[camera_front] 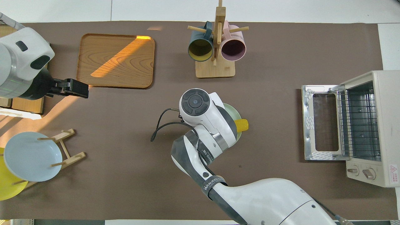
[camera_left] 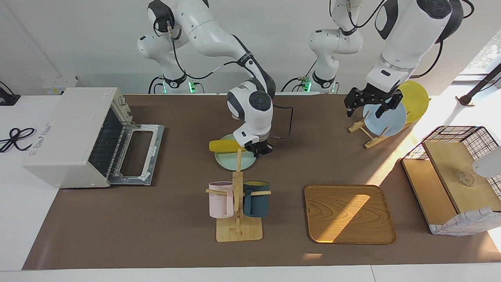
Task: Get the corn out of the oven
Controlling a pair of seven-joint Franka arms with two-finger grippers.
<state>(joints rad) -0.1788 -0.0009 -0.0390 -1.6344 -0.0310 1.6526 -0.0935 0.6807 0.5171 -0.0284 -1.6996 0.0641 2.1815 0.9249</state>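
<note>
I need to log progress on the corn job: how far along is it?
Done: the corn is out of the oven, whose door hangs open over a bare rack. In hand: the right hand is at the green plate's rim, with the corn lying on the plate. Left: pull away. The left hand waits open near the wooden tray's corner.

Smooth glossy corn beside a matt cream oven (wire rack metal).
</note>
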